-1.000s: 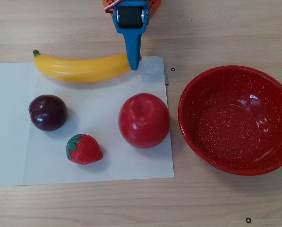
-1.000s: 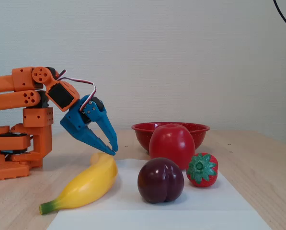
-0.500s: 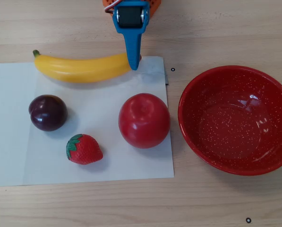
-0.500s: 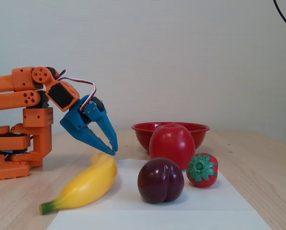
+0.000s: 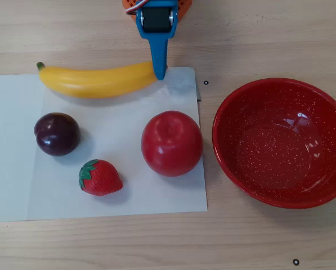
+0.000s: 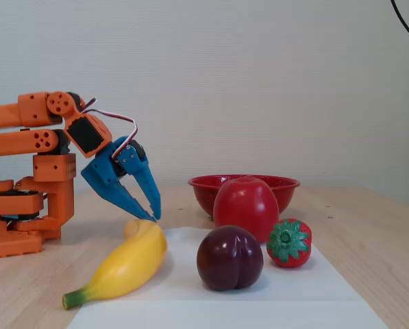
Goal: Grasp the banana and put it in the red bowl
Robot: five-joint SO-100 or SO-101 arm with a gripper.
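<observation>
The banana (image 5: pixel 97 80) lies across the top of a white sheet, green stem to the left in the overhead view. In the fixed view the banana (image 6: pixel 132 260) points its stem toward the camera. My blue gripper (image 5: pixel 160 74) hangs tips-down over the banana's right end. In the fixed view the gripper (image 6: pixel 153 216) has its jaws together at the tips and holds nothing, just above that far end. The red bowl (image 5: pixel 280 146) with white speckles stands empty on the right. It shows behind the apple in the fixed view (image 6: pixel 203 190).
On the white paper (image 5: pixel 122 197) sit a red apple (image 5: pixel 171 143), a dark plum (image 5: pixel 57 134) and a strawberry (image 5: pixel 100 177). The apple stands between the banana and the bowl. The orange arm base (image 6: pixel 26 219) is at the left in the fixed view.
</observation>
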